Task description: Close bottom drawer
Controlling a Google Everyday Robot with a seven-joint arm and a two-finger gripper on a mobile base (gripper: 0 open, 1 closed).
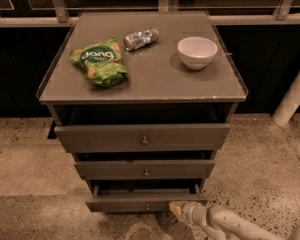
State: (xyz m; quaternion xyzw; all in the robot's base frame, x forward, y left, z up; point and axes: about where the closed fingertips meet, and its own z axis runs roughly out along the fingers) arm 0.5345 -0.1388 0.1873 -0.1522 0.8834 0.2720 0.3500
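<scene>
The bottom drawer is the lowest and slimmest grey front of the cabinet, with a small brass knob at its centre. It stands pulled out a little, with a dark gap above it. My gripper comes in from the lower right on a white arm. Its tip is against the right end of the bottom drawer's front, just right of the knob.
The top drawer and middle drawer also stand slightly out. On the cabinet top lie a green chip bag, a crushed can and a white bowl. A white post stands at the right. The floor is speckled.
</scene>
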